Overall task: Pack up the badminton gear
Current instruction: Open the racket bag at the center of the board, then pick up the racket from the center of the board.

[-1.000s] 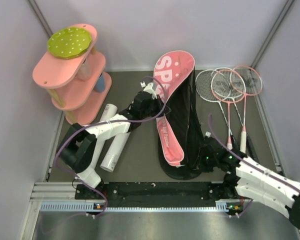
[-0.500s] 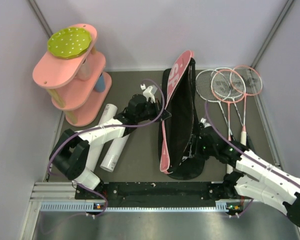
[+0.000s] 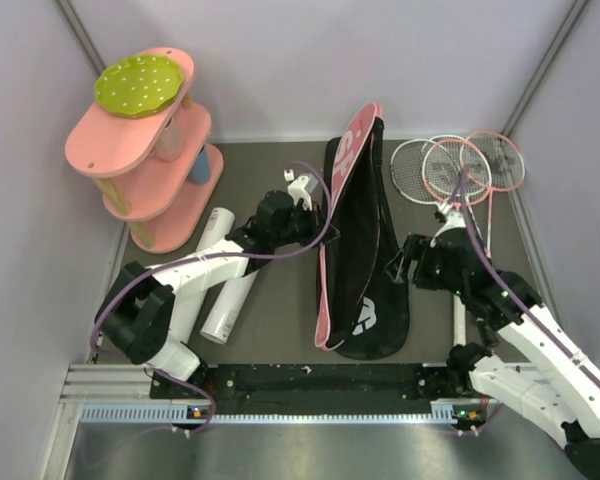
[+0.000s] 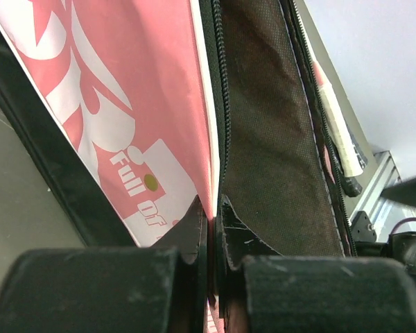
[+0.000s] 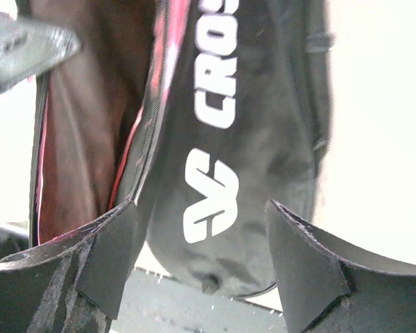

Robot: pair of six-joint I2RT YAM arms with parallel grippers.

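The racket-shaped bag (image 3: 365, 250) lies lengthwise mid-table, black side with a white logo up, its pink flap standing on edge along the left. My left gripper (image 3: 320, 215) is shut on that flap's zipper edge; in the left wrist view the left gripper (image 4: 211, 211) pinches the seam between pink flap (image 4: 125, 104) and dark lining (image 4: 277, 139). My right gripper (image 3: 395, 265) hangs open beside the bag's right edge. Seen from the right wrist, the right gripper (image 5: 201, 257) holds nothing, above the black "CROSSWAY" side (image 5: 249, 104). Four rackets (image 3: 458, 165) lie at the back right. White tubes (image 3: 230, 290) lie at the left.
A pink tiered shelf (image 3: 145, 165) with a green dotted disc (image 3: 138, 82) stands at the back left. Grey walls close in the table on three sides. A black rail (image 3: 310, 382) runs along the near edge between the arm bases.
The pink flap swung up from lying open to standing on edge, pulled by my left gripper. My right gripper let go of the bag's near end, opened, and moved up and back.
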